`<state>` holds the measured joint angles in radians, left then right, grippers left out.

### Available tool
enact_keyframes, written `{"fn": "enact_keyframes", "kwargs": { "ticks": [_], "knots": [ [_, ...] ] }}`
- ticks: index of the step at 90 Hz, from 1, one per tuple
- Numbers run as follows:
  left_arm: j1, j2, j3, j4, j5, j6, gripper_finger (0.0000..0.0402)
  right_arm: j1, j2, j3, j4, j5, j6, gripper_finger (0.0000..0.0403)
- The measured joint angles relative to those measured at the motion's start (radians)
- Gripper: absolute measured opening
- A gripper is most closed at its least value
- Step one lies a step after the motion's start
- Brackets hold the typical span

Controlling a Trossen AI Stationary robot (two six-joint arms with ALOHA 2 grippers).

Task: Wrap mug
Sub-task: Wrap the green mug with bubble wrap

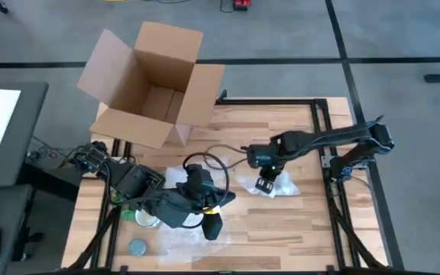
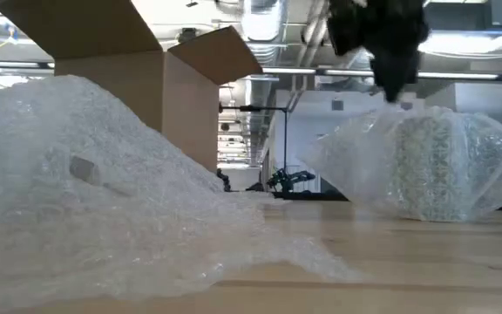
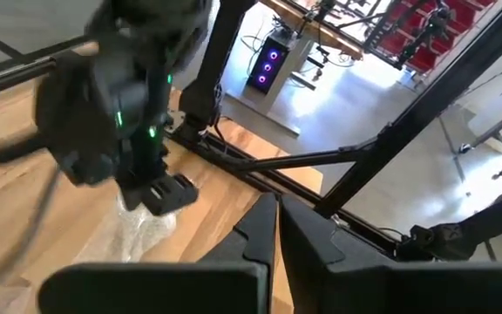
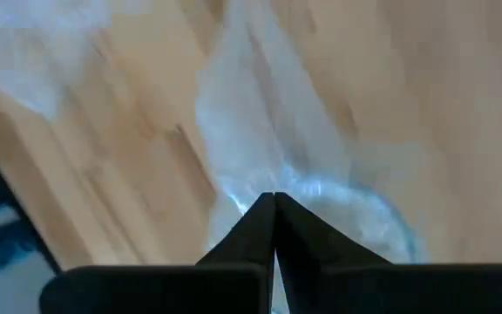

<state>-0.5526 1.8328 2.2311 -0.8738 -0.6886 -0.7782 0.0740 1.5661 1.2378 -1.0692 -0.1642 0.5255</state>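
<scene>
The right gripper [image 1: 265, 183] is hanging tip-down at the right-centre of the table [image 1: 296, 229], its fingers closed on nothing just above the bubble wrap [image 2: 356, 161] that is enclosing the mug [image 2: 434, 161]. The mug is sitting on the table directly under this gripper, well apart from the cardboard box [image 1: 151, 84] at the far left corner. Through the wrap it is showing only as a pale, speckled rounded mass; its handle is not showing, so its heading and long axis cannot be told. The right wrist view is adding a curved, rim-like arc [image 4: 356, 205] under the film just beyond the closed fingertips, which the low view is not giving. The high view alone is showing the left gripper [image 1: 212, 227] hovering near the front of the table, over a loose bubble-wrap sheet [image 1: 170, 238], with a green object [image 1: 140, 218] and a grey-blue disc [image 1: 137, 247] lying to its left. The left wrist view is showing that gripper's fingers clenched on nothing and looking toward the right gripper. In the low view the loose sheet is rising as a heap in front of the box.
</scene>
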Motion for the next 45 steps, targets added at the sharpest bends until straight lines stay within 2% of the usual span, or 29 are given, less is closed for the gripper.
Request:
{"fn": "enact_keyframes", "kwargs": {
  "ticks": [10, 28, 45],
  "knots": [
    [0.000, 0.000, 0.000, -0.001, 0.000, -0.001, 0.0000, 0.019, 0.021, -0.099, 0.060, -0.008, 0.001, 0.0000],
    [0.000, 0.000, 0.000, 0.000, 0.000, -0.002, 0.0000, 0.030, 0.019, -0.257, 0.294, -0.011, 0.085, 0.0000],
    [0.000, 0.000, 0.000, 0.000, 0.000, -0.004, 0.0000, 0.017, 0.004, -0.236, 0.248, -0.011, 0.091, 0.0000]
  ]
}}
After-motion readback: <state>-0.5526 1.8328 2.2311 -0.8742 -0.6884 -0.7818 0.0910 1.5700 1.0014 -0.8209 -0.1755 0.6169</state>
